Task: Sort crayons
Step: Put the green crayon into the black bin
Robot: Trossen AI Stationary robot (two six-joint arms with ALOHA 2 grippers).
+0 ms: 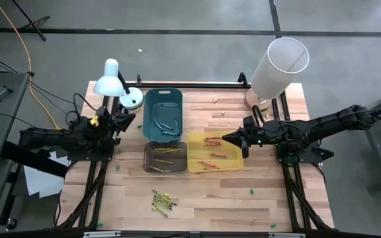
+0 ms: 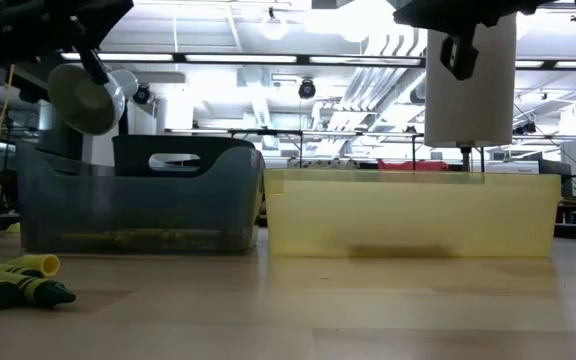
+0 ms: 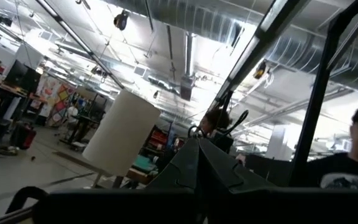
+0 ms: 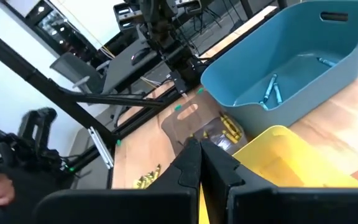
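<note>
Three bins sit mid-desk: a blue bin toward the far edge holding blue crayons, a dark bin just in front of it with yellowish crayons inside, and a yellow bin right beside the dark one with red/orange crayons in it. A loose bunch of green and yellow crayons lies on the wood desk near the front edge, well apart from the bins.

The right hand is pinched closed with nothing in it, hanging over the yellow bin's right rim. The left hand is closed too, empty, parked at the left edge by the white desk lamp. A white cylinder stands at the far right corner.

No brand names or writing I can actually read anywhere; crayon wrappers are too small to make out.
</note>
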